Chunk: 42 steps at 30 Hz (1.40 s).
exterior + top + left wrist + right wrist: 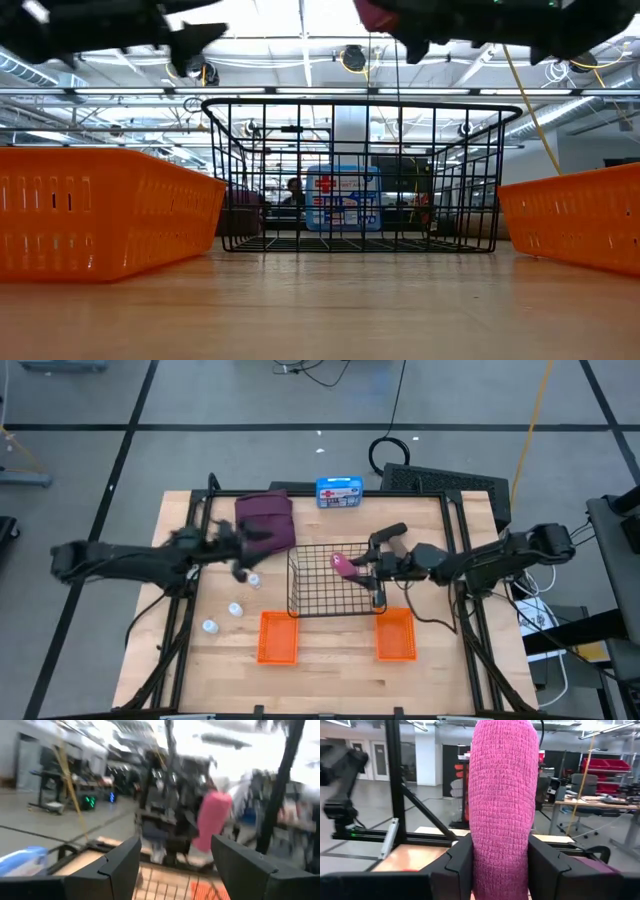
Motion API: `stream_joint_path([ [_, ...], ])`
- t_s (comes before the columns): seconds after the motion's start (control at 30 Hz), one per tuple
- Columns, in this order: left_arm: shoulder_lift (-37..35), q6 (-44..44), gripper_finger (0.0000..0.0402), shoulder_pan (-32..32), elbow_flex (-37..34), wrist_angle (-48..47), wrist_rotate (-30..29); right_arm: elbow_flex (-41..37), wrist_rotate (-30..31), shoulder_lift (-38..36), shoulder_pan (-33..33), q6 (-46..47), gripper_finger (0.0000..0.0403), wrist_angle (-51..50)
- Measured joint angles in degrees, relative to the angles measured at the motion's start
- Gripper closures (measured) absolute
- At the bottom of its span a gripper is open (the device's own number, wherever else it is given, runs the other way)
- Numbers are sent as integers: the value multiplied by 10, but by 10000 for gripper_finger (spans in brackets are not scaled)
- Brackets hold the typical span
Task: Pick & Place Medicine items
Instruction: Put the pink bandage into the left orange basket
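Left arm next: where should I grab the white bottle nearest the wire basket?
Judging from the high view, take the white bottle across its round body, coming straight down from above. It stands apart from the other two bottles, clear of the wire basket, so the left gripper fingers fit either side.

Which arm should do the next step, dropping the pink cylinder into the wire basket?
Right. Its hand is shut on the pink cylinder and sits above the wire basket. The left hand is open, empty, beside the maroon pouch.
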Motion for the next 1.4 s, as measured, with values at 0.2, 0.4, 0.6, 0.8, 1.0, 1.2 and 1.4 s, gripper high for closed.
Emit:
stream_joint_path([
  [0.2,147,98,151,-33,186,-188,46,54,1,20,-24,6,275,-141],
  [0.4,245,128,151,-35,390,-492,45,146,32,20,-29,-16,275,-363],
  [0.6,311,163,151,-39,465,-550,41,155,42,20,-29,-40,275,-383],
  [0.8,324,186,151,-39,468,-530,28,155,41,20,-28,-42,275,-389],
  [1.0,324,179,189,-39,468,-520,25,155,41,19,-28,-50,275,-387],
  [1.2,330,183,324,-38,468,-521,24,155,44,19,-28,-50,271,-392],
  [1.4,301,177,336,-35,453,-475,-6,157,171,-40,-27,-56,234,-480],
])
